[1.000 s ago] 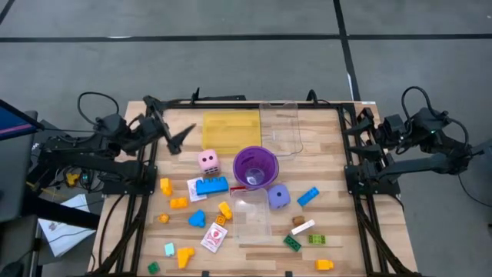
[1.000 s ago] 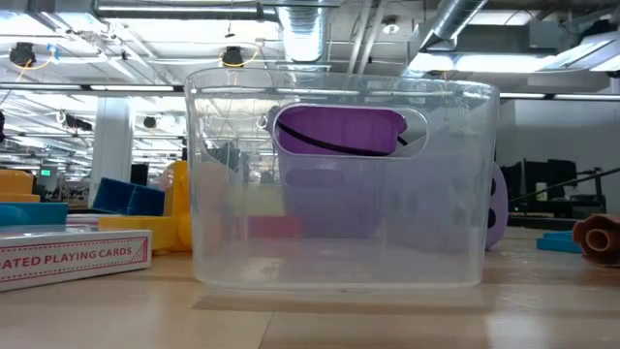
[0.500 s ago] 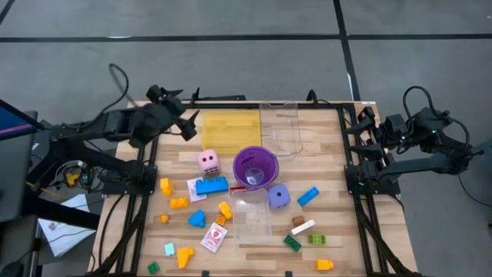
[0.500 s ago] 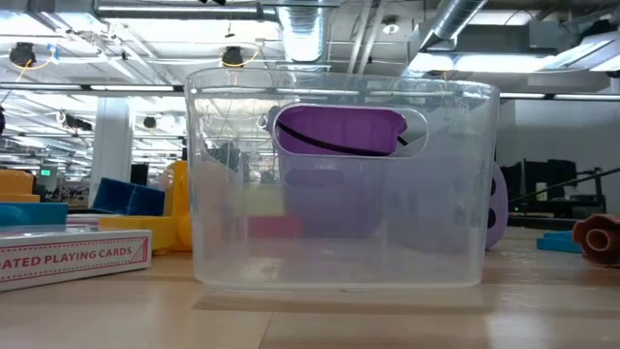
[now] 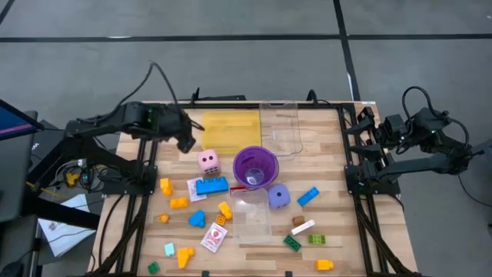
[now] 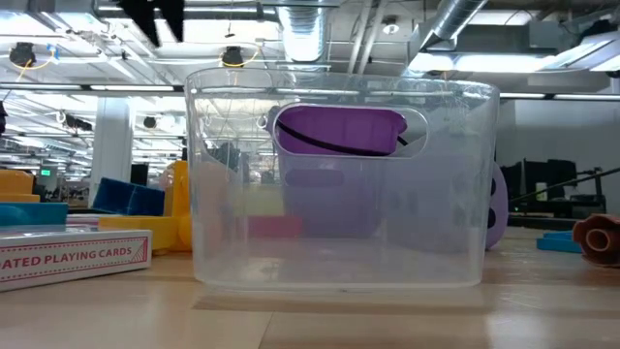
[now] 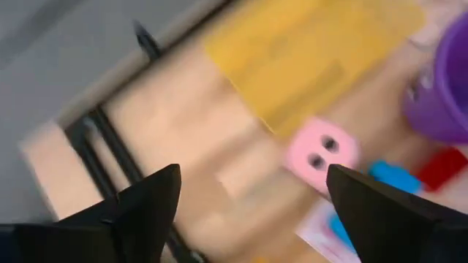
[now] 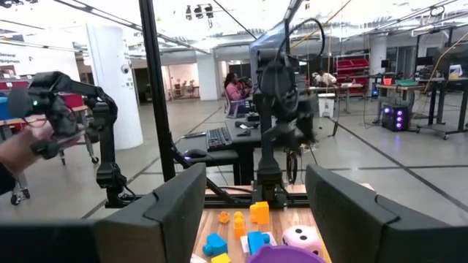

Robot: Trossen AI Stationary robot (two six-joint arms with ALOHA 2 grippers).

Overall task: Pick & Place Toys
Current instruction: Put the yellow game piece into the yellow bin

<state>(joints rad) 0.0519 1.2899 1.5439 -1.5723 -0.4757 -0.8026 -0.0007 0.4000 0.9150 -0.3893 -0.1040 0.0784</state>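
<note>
Toys lie scattered on the wooden table [image 5: 323,154]: a pink die [image 5: 208,161], a purple die [image 5: 278,197], blue bricks [image 5: 211,185], yellow and orange bricks [image 5: 178,202], green bricks [image 5: 292,243] and a card pack [image 5: 214,238]. My left gripper [image 5: 187,143] hangs open over the far left of the table, pointing down, a little left of the pink die [image 7: 322,153]; nothing is between its fingers [image 7: 252,172]. My right gripper [image 8: 254,175] waits open at the right edge [image 5: 367,129], pointing level across the table.
A purple cup [image 5: 255,167] stands mid-table. Behind it lie a yellow tray [image 5: 230,129] and a clear tray [image 5: 280,127]. Another clear tray [image 5: 250,214] stands toward the near edge and fills the low view [image 6: 339,184]. Black frame rails [image 5: 146,177] run along both sides.
My left arm has swung out from the table's left edge toward the pink die. Its gripper has tipped from nearly level to pointing steeply down and now hangs over the table's far left part. The toys have not moved.
</note>
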